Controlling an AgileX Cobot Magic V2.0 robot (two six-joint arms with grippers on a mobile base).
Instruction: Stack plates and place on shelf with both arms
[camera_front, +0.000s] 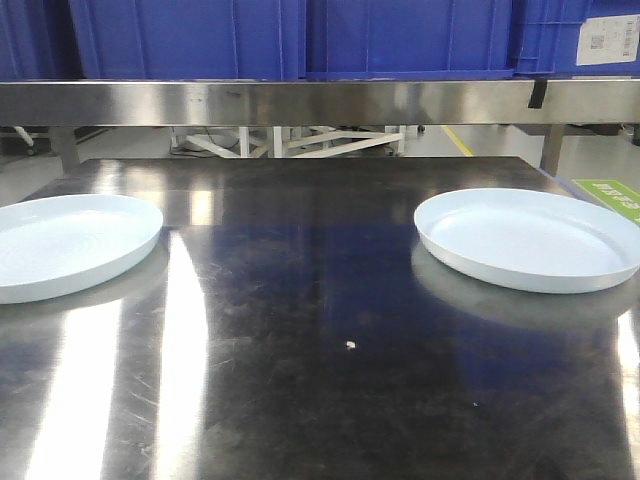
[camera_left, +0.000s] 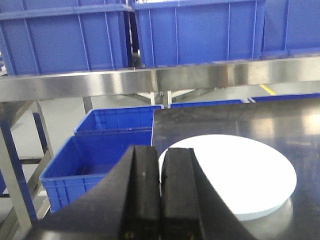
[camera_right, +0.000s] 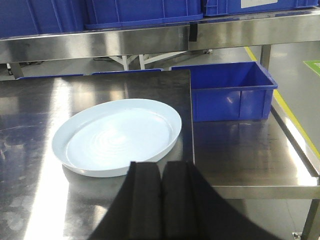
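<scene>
Two pale bluish-white plates lie apart on the dark steel tabletop (camera_front: 320, 300): one at the left edge (camera_front: 60, 245), one at the right (camera_front: 530, 238). The shelf rail (camera_front: 320, 100) runs across the back above the table. In the left wrist view my left gripper (camera_left: 160, 152) is shut with nothing in it, just short of the near rim of the left plate (camera_left: 240, 175). In the right wrist view my right gripper (camera_right: 161, 167) is shut and empty, just short of the near rim of the right plate (camera_right: 117, 135). Neither gripper shows in the front view.
Big blue crates (camera_front: 300, 35) stand on the shelf. More blue crates sit low to the left of the table (camera_left: 100, 155) and to its right (camera_right: 232, 92). A lower steel surface (camera_right: 250, 155) adjoins the table's right side. A small white crumb (camera_front: 349, 345) lies mid-table.
</scene>
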